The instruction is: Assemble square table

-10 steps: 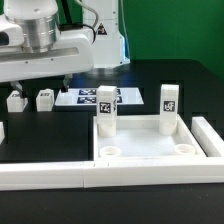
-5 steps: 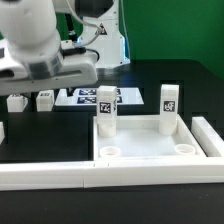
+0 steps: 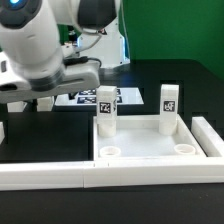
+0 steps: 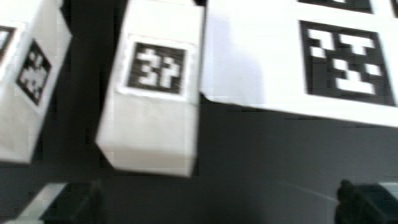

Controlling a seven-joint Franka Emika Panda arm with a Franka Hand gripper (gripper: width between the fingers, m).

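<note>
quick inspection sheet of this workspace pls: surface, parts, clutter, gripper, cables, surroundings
surface: black table
job's things: top holds far-left leg and far-right leg (exterior view), both upright in its far corners; near sockets empty; loose leg and second loose leg lie flat side by side
clutter: marker board beside the loose legs; rail along the top's near side
gripper: gripper open, nothing between its fingers, just off the loose leg's end
cables: some along the robot arm near the wrist
surroundings: green wall

Flat marker board [image 3: 125, 95] on the black table [image 3: 150, 78], white L-shaped border rail [image 3: 45, 173] in the foreground.
</note>
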